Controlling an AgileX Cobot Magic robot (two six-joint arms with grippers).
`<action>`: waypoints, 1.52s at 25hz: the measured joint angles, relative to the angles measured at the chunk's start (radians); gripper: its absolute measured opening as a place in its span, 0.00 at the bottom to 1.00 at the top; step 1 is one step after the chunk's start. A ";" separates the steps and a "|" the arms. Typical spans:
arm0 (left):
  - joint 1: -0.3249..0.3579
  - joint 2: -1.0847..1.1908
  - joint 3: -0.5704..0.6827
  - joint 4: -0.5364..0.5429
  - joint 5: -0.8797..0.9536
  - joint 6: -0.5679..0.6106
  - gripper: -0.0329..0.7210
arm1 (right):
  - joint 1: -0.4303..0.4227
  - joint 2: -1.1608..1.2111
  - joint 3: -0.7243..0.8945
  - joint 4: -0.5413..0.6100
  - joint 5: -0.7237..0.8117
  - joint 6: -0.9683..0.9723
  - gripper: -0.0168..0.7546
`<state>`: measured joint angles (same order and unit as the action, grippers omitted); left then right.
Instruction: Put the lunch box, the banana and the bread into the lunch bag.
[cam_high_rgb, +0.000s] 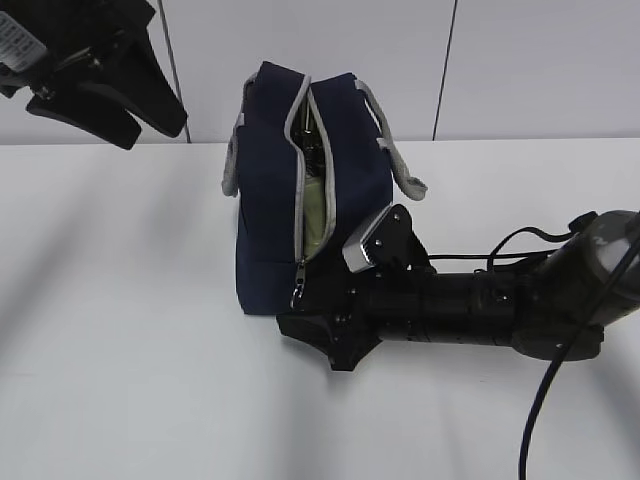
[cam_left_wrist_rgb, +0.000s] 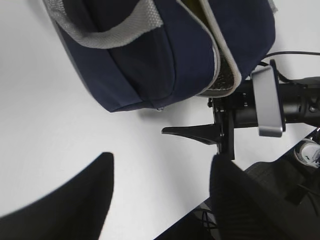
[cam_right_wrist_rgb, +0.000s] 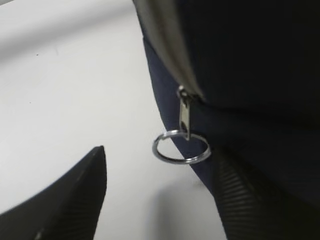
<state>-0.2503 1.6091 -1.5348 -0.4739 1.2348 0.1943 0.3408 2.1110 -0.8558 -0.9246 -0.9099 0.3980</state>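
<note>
The lunch bag (cam_high_rgb: 270, 190) stands upright in the middle of the white table (cam_high_rgb: 120, 330), close to the back wall. Its zipper is open along the top and the front, and something pale green shows through the gap. The grey handles (cam_high_rgb: 395, 150) hang at both sides. The metal ring (cam_right_wrist_rgb: 181, 146) of the zipper pull hangs low on the front edge of the bag. The right gripper (cam_right_wrist_rgb: 160, 195) lies low on the table just beside this edge, its fingers spread apart and holding nothing; the ring is between them. The left gripper (cam_high_rgb: 110, 105) hovers high at the left, well apart from the bag, also open and empty.
</note>
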 joint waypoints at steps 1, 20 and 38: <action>0.000 0.000 0.000 0.000 0.000 0.000 0.61 | 0.005 0.000 -0.007 0.000 0.002 0.000 0.66; 0.000 0.000 0.000 0.002 -0.002 0.000 0.61 | 0.017 0.002 -0.036 0.077 0.087 0.000 0.38; 0.000 0.000 0.000 0.002 -0.005 0.000 0.61 | 0.017 0.000 -0.036 0.085 0.129 0.000 0.02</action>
<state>-0.2503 1.6091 -1.5348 -0.4715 1.2294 0.1943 0.3580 2.1111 -0.8921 -0.8400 -0.7809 0.3980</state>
